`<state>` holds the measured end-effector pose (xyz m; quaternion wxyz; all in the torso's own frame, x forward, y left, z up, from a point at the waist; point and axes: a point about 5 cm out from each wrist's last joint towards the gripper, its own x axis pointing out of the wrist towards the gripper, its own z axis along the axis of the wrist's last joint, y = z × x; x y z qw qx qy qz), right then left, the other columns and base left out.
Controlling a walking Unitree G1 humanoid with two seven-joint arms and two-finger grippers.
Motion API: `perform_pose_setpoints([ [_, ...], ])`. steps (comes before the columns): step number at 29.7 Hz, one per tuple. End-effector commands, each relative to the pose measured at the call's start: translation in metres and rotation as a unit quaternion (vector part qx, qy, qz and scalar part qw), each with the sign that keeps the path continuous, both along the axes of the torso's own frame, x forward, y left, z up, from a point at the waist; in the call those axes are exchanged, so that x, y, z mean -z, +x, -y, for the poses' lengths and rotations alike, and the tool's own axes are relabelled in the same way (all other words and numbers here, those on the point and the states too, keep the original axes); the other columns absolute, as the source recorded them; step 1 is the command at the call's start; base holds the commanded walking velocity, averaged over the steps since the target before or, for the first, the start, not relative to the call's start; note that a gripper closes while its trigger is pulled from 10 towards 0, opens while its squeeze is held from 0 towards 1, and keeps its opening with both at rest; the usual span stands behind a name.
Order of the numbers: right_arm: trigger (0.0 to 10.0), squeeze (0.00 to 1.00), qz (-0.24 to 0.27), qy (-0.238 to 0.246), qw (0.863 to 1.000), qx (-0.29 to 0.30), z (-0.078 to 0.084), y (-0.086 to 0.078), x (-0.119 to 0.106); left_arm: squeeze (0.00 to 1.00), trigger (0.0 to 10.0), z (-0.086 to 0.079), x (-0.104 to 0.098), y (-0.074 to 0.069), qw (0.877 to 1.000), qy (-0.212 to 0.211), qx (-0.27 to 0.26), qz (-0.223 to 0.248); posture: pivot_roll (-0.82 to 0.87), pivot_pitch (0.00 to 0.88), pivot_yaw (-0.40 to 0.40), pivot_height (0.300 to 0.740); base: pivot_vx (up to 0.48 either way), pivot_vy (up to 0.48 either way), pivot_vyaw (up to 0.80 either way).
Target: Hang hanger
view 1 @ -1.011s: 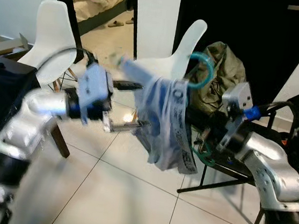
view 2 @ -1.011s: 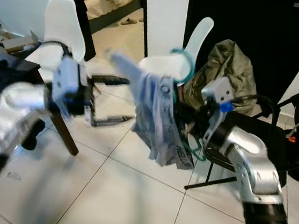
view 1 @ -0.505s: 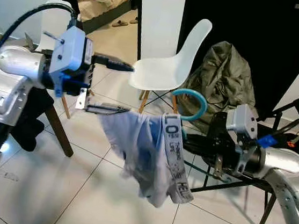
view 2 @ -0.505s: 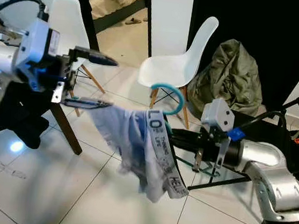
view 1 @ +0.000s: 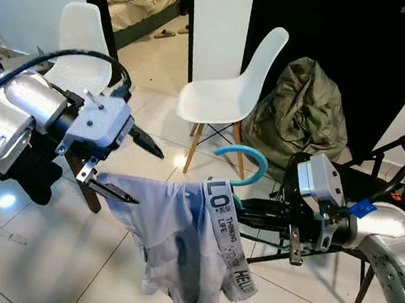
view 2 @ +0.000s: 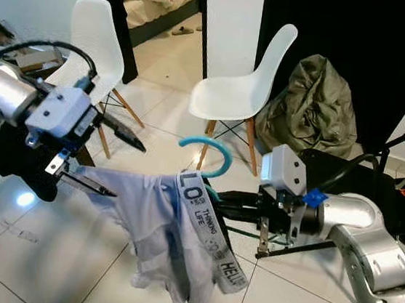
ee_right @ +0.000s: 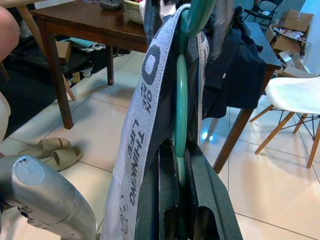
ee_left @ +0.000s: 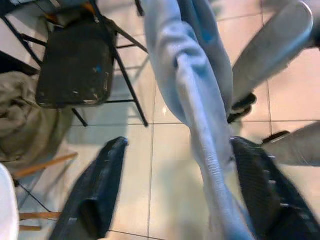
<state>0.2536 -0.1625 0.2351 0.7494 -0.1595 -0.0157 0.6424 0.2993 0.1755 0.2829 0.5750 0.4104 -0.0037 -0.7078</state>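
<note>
Between both arms in the eye views, the hanger (view 1: 238, 172) runs crosswise with hook upward, right claw (view 1: 250, 214) clamping its middle; the left claw (view 1: 138, 171), parted, straddles the garment's edge. Along the right wrist view, fingers (ee_right: 207, 195) pinch the hanger's bar.

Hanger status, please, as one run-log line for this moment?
hanger: teal, carrying pale garment | right hand: shut on hanger | left hand: open, at garment edge | hung: no

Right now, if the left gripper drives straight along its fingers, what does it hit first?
Most likely the pale blue garment, already draped between the left gripper's open fingers. Beyond it, probably the right gripper clamping the teal hanger; depth unclear.
</note>
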Motion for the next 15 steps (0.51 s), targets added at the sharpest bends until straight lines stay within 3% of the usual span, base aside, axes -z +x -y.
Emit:
perform_pose_setpoints([
  [1, 0.0, 0.0, 0.007, 0.0, 1.0, -0.022, -0.0079, -0.0042, -0.004, 0.0, 0.0, -0.0088, 0.0072, -0.0032, 0.999, 0.037, -0.004, -0.019, -0.04, 0.061, 0.086, 0.74, 0.0, 0.0, 0.0],
  [8, 0.0, 0.0, 0.008, 0.003, 1.0, -0.024, -0.01, -0.0034, -0.0046, 0.0, 0.0, -0.0118, 0.0157, -0.006, 0.997, 0.06, -0.001, -0.041, -0.03, 0.064, 0.084, 0.74, 0.0, 0.0, 0.0],
  [15, 0.0, 0.0, 0.012, 0.006, 1.0, -0.013, -0.0122, 0.0002, -0.0033, 0.0, 0.0, -0.0135, 0.0119, 0.0008, 0.998, 0.049, -0.008, -0.025, -0.04, 0.065, 0.081, 0.74, 0.0, 0.0, 0.0],
])
